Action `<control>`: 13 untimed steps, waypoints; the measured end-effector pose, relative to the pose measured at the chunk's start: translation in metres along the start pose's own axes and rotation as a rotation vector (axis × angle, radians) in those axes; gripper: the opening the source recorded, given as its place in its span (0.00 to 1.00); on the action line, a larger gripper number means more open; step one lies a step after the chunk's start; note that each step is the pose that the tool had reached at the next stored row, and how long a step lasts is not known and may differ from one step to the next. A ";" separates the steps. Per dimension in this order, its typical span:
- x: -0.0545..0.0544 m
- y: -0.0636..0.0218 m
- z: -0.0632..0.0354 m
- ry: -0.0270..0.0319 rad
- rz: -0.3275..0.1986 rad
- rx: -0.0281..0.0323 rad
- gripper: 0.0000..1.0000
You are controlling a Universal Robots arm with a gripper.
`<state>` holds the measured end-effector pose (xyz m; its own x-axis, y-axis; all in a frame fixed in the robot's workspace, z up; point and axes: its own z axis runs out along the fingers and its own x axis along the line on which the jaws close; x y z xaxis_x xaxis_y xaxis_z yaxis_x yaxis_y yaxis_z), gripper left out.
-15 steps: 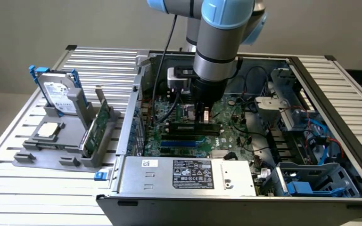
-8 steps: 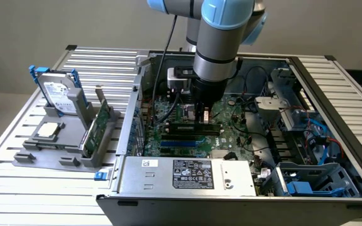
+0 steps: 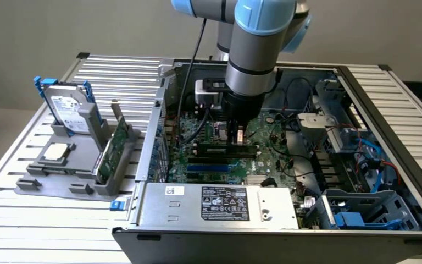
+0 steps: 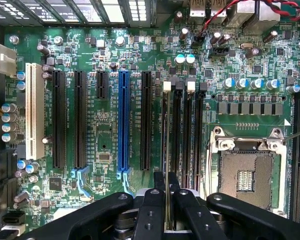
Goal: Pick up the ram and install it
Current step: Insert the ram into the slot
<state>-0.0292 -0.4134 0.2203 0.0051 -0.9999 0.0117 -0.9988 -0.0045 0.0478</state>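
The gripper (image 4: 167,187) is closed narrowly on the ram (image 4: 168,140), held edge-on over the motherboard's (image 4: 105,130) black memory slots (image 4: 196,140) inside the open computer case (image 3: 270,247), which sits on a slatted metal counter (image 3: 42,220) before a grey wall (image 3: 50,27).

No word or number can be read anywhere. Near the gripper (image 3: 237,136), on the exterior camera's side of it, the power supply (image 3: 160,212) carries a black label (image 3: 226,204) with white print and a row of marks, all too small to make out, and a small white sticker (image 3: 175,191) with a dark code. Well away from the gripper, the hard drive (image 3: 86,118) bears a white label (image 3: 66,104), unreadable. Ahead of the gripper, fine white print runs along the blue slot (image 4: 123,120), also illegible.
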 end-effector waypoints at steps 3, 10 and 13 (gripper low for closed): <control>0.000 0.0000 0.0006 0.0010 0.001 0.0000 0.14; -0.001 0.0000 0.0014 0.0025 0.002 0.0001 0.14; -0.001 0.0001 0.0015 0.0025 0.002 0.0001 0.14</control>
<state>-0.0294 -0.4124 0.2188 0.0037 -0.9999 0.0143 -0.9989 -0.0030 0.0477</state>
